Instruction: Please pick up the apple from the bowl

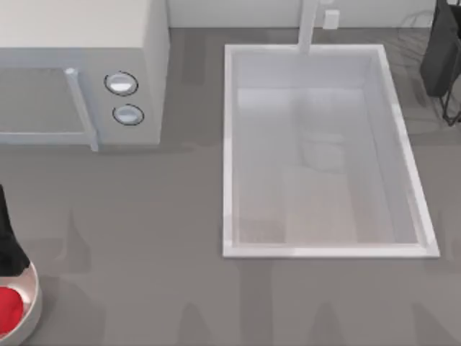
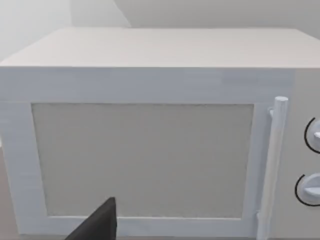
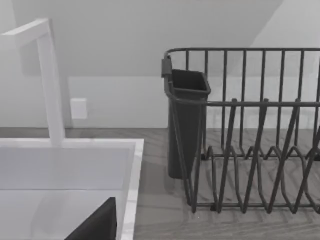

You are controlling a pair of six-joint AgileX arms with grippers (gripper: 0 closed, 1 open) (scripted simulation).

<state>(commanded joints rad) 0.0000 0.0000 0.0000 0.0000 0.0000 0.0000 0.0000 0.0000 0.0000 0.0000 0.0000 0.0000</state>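
Observation:
The bright-red apple [image 1: 6, 308] lies inside the off-white bowl [image 1: 32, 294], which the picture's edge cuts off at the table's front left corner in the top view. My left arm [image 1: 7, 241] is a black shape at the left edge, reaching over the bowl's far rim just behind the apple. A dark part of my left gripper [image 2: 97, 225] shows in the left wrist view, facing the microwave. A dark part of my right gripper [image 3: 97, 225] shows in the right wrist view, over the sink's edge.
A white microwave [image 1: 79, 72] with a bar handle [image 1: 81, 108] and two knobs stands at the back left. The large white sink [image 1: 230, 151] with its tap [image 1: 308, 25] takes up the right half. A dark dish rack [image 1: 443, 58] stands at the back right.

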